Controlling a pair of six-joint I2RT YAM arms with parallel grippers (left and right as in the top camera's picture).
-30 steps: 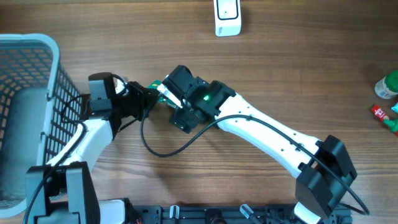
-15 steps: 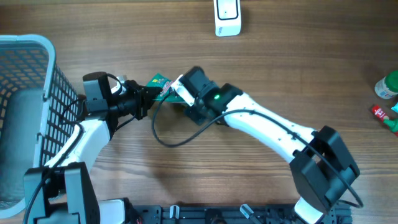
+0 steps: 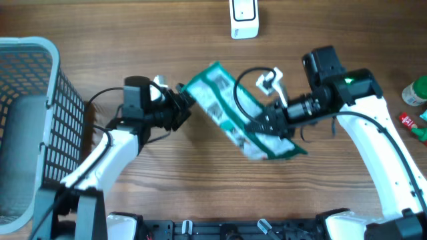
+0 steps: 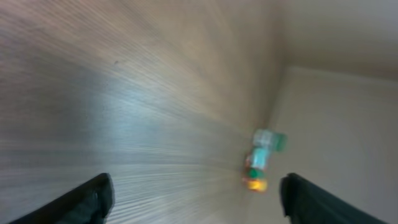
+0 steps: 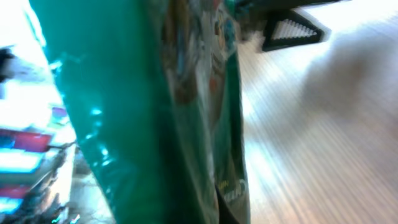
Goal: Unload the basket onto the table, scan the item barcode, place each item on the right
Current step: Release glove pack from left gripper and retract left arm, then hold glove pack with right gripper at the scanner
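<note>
The item is a green and white packet (image 3: pixel 230 110), lifted over the middle of the table and slanting from upper left to lower right. My right gripper (image 3: pixel 270 128) is shut on its lower right part. In the right wrist view the green packet (image 5: pixel 143 106) fills most of the frame and hides the fingers. No barcode shows. My left gripper (image 3: pixel 183 107) sits just off the packet's upper left end. In the left wrist view the left gripper (image 4: pixel 199 202) is open, with only blurred table between its dark fingers (image 4: pixel 87 200). A white scanner (image 3: pixel 244 17) lies at the far edge.
A grey mesh basket (image 3: pixel 30 100) stands at the left edge. At the right edge are a green-capped bottle (image 3: pixel 417 90) and a red packet (image 3: pixel 408 121). The left wrist view shows a blurred bottle (image 4: pixel 261 163) far off on the wood table.
The left gripper has opened and let go of the packet. The right arm, shut on the packet, has swung right and lifted it, so it now hangs spread out.
</note>
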